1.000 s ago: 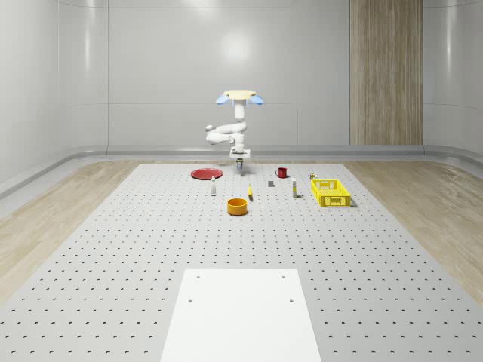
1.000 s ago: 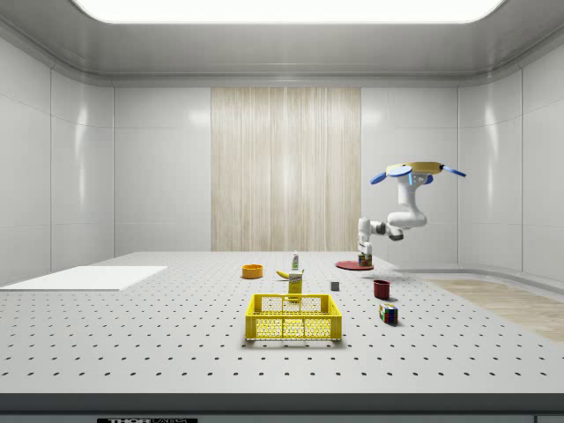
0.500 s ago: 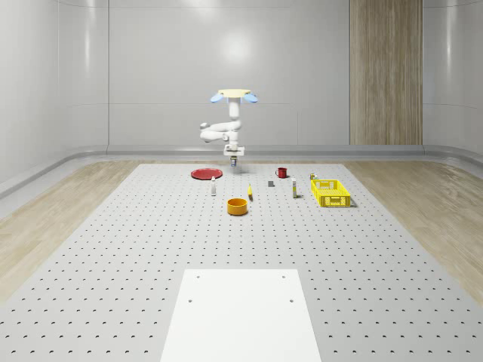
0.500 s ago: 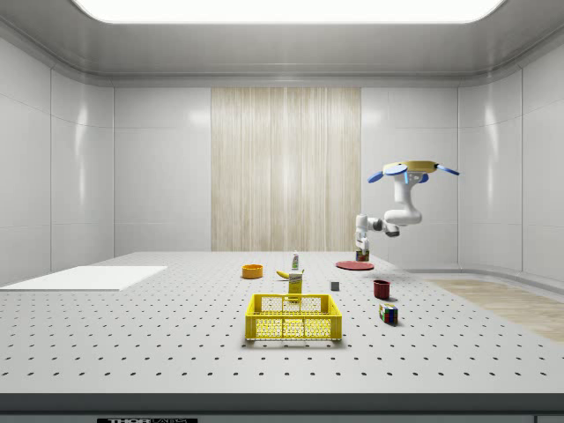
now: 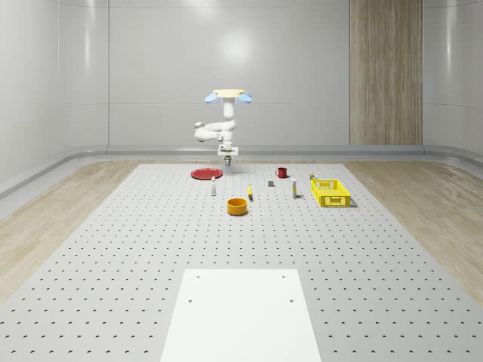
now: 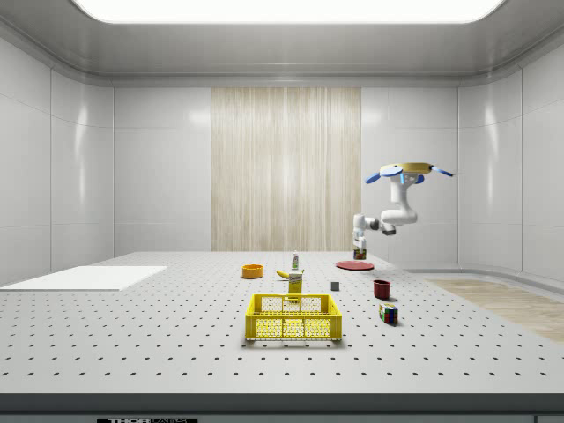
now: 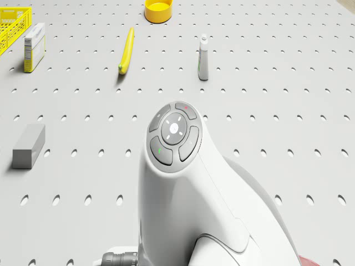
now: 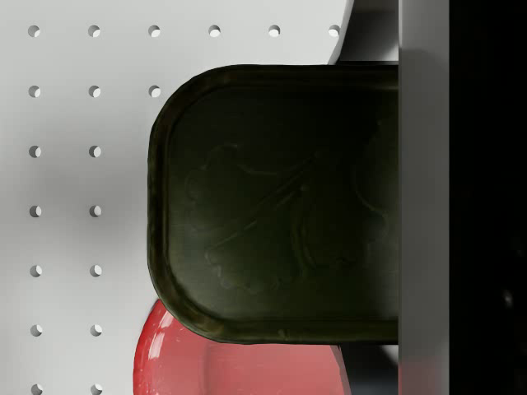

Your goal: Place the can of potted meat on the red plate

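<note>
The red plate (image 5: 205,174) lies flat at the far end of the perforated table (image 5: 151,249). The drone (image 5: 227,96) hovers above the table just off the plate's right rim in the whole-scene view. Its white arm hangs down, and the gripper (image 5: 226,155) is shut on the can of potted meat (image 5: 226,161), held in the air. In the side view the gripper (image 6: 359,245) hangs a little above the plate (image 6: 353,264). In the wrist view the can's dark lid (image 8: 280,206) sits against one finger (image 8: 424,206), with the plate's edge (image 8: 239,370) under part of it.
An orange bowl (image 5: 238,206), a banana (image 7: 127,51), a small bottle (image 7: 203,58), a grey block (image 7: 29,145), a red mug (image 5: 281,173), a carton (image 7: 34,45) and a yellow basket (image 5: 330,191) stand on the table. A white sheet (image 5: 241,317) lies at the near end.
Drone and arm have moved to the whole-scene view's left, carrying the can closer to the red plate. The gripper has stayed shut on the can.
</note>
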Robot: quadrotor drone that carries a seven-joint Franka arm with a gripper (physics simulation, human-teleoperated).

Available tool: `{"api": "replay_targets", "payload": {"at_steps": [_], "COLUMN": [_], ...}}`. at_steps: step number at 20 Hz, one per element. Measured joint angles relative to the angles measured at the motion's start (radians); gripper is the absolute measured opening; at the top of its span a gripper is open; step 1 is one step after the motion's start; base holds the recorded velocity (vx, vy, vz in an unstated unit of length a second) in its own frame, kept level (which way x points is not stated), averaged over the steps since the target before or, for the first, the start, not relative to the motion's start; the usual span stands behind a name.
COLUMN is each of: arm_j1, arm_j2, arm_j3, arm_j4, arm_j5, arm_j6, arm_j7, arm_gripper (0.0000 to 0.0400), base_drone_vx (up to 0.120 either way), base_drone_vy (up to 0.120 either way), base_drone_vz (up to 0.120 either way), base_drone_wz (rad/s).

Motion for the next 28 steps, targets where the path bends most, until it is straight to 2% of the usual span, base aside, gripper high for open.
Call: {"api": "replay_targets", "payload": {"at_steps": [28], "arm_j1": [-0.012], "arm_j2": [-0.05], "arm_j3": [0.009], "arm_j4": [0.002], "arm_j5": [0.021], "arm_j6": [0.047], "arm_j7": [0.011], "arm_gripper": [0.0286], "base_drone_vx": [0.0], "base_drone_vy": [-0.12], "base_drone_vz": [0.0], "base_drone_wz": [0.0]}}
